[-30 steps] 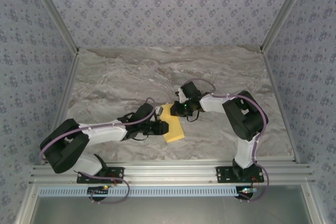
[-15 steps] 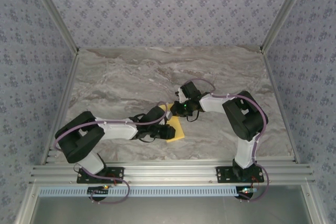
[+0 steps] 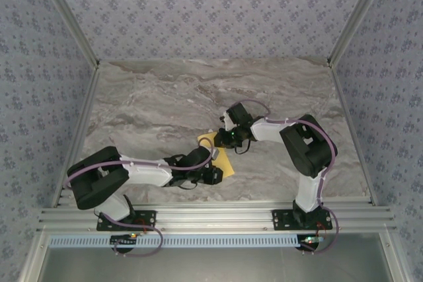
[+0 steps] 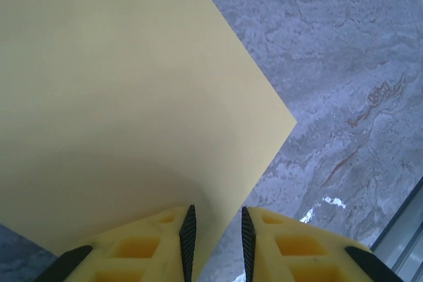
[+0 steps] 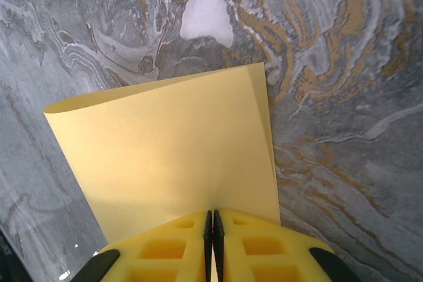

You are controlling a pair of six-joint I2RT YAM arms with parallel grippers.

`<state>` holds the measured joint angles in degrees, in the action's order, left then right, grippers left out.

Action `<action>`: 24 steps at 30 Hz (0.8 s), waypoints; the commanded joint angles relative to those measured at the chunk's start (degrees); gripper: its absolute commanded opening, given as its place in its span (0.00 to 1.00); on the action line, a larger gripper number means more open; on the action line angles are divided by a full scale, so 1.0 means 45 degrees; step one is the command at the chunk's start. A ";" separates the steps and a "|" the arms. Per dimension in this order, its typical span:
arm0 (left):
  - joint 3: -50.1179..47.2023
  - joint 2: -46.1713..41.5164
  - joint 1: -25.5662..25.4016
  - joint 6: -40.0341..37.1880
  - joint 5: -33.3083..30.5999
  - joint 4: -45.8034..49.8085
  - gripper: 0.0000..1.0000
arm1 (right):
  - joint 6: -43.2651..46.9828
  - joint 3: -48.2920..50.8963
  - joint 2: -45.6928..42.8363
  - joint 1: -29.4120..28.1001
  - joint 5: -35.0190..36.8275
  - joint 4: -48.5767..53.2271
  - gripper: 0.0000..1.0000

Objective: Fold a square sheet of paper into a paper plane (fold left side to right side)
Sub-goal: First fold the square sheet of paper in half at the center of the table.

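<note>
The square sheet of paper (image 3: 223, 161) is mustard yellow and lies mid-table between the two arms, partly lifted and curved over. My right gripper (image 3: 221, 139) holds its far edge. In the right wrist view that gripper (image 5: 213, 213) is shut on the sheet (image 5: 172, 153), which bows away with a second layer showing along its right side. My left gripper (image 3: 212, 175) is at the sheet's near edge. In the left wrist view it (image 4: 217, 209) stands narrowly open, with the edge of the sheet (image 4: 132, 97) running down into the gap beside the left finger (image 4: 188, 229).
The marble tabletop (image 3: 165, 104) stretches behind and to both sides of the sheet. An aluminium rail (image 3: 211, 216) runs along the near edge just behind my left gripper, and it also shows as the rail (image 4: 404, 224) low in the left wrist view. Patterned walls enclose the table.
My left arm has swung right and nearer the rail, bringing its gripper from the sheet's left side to its near edge. Less flat yellow shows from above. The right arm has not moved.
</note>
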<state>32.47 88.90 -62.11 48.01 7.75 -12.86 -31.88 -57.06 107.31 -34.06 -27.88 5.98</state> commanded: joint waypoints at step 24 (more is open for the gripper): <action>-0.1387 -0.4775 0.1921 0.0348 0.0944 0.1745 0.36 | 0.0074 0.0043 0.0475 -0.0077 0.0592 0.0811 0.15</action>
<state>25.30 69.49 -56.62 52.31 9.21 -5.91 -31.90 -57.06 107.31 -34.15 -28.34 6.22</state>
